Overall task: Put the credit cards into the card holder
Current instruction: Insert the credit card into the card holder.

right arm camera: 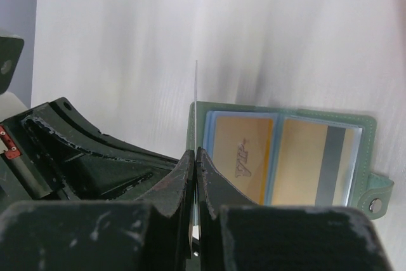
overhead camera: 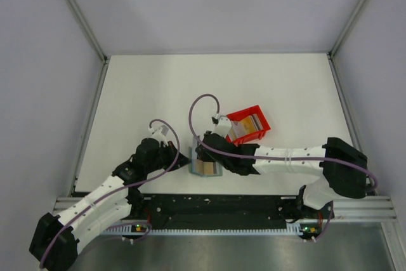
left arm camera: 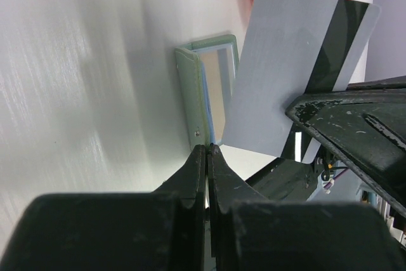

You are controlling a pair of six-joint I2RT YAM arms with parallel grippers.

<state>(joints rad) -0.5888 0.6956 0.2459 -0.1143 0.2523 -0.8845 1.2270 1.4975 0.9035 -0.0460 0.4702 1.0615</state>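
Two tan cards [right arm camera: 240,157] already sit in the pale blue pockets of the card holder [right arm camera: 292,111], which is held open and tilted up from the table [overhead camera: 146,93]. Now the right gripper [right arm camera: 195,157] pinches a whitish card [left arm camera: 285,61] with a dark stripe, upright at the holder's edge. And the left gripper [left arm camera: 207,153] is squeezed tight on the holder's near flap. Just beyond, the red bin [overhead camera: 242,112] holds loose cards [overhead camera: 246,126].
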